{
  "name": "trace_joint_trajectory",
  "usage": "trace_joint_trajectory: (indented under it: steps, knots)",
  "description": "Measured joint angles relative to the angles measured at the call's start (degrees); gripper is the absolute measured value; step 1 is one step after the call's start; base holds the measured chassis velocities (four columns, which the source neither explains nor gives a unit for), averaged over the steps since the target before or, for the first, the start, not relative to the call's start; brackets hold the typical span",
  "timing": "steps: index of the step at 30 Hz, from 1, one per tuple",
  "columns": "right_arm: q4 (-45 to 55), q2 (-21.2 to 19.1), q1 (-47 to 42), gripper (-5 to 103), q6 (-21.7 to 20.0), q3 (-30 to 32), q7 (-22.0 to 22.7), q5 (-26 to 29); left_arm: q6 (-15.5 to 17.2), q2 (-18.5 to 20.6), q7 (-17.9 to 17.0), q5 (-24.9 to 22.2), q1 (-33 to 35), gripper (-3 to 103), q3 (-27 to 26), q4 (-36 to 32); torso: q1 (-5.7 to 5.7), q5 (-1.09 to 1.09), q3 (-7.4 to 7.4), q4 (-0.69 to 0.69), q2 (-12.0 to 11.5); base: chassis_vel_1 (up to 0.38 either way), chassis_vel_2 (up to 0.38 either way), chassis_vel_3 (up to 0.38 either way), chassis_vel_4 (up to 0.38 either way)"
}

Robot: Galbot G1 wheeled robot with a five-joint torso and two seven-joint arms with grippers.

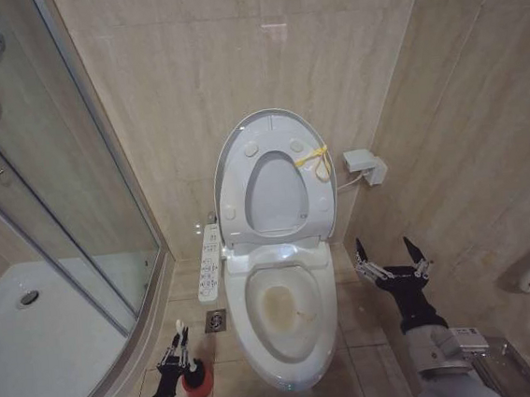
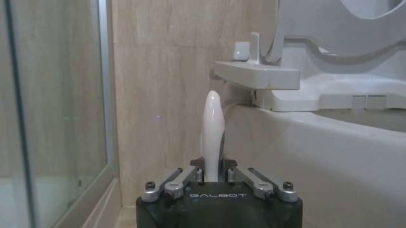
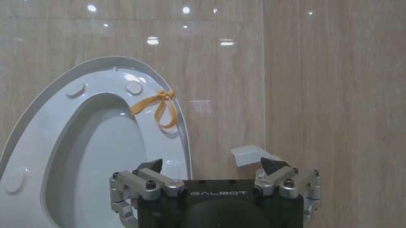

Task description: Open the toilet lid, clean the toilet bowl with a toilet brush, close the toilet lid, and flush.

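Head view shows the toilet bowl [image 1: 279, 319] in the middle of a narrow tiled corner, with the toilet lid [image 1: 273, 184] already raised and leaning back against the wall behind the bowl, its yellow tie [image 1: 314, 159] at one edge. On one side of the bowl stands the glass shower wall [image 1: 97, 205], on the other side the tiled side wall, so the free floor beside the bowl is only a strip on each side.

The left claw [image 1: 178, 349] is low on the floor strip between the bowl and the shower, clenched on the white handle of the toilet brush [image 2: 212, 133], whose head sits in the red cup holder [image 1: 198, 381] just beside the bowl. The right claw [image 1: 391, 263] hangs released on the other side of the bowl, near the small wall box [image 1: 363, 165].

I judge the main risk is in lifting: the long button panel [image 1: 210, 263] sticks out from the bowl farther back than the brush, so a pull up that drifts toward the wall could knock the handle against it. The cup could also come up with the brush or tip over. A wide swing could strike the glass.
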Motion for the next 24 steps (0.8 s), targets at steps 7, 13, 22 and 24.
trace_joint_trajectory:
  steps: [7,13,22,24]
  knots:
    - [0.00,0.00,0.00,100,0.00,0.00,0.00,0.00,0.02,-0.66,0.65,0.01,-1.94,18,0.83,3.10,0.00,0.00,0.00,0.01,0.00,0.000,0.000,0.000,0.000]
    - [0.00,0.00,0.00,100,0.00,0.00,0.00,0.00,0.24,-0.87,1.29,0.45,-2.21,18,1.38,6.02,0.00,0.00,0.00,0.01,0.00,0.000,0.000,0.000,0.000]
    - [0.00,0.00,0.00,100,0.00,0.00,0.00,0.00,0.98,-0.82,1.49,2.04,-2.09,18,0.99,7.75,0.00,0.00,-0.01,0.00,0.00,0.000,0.000,0.000,0.000]
    - [0.00,0.00,0.00,100,0.00,0.00,0.00,0.00,1.07,-0.67,1.59,2.08,-2.03,18,0.82,7.79,0.00,0.00,-0.01,0.00,0.00,0.000,0.000,0.000,0.000]
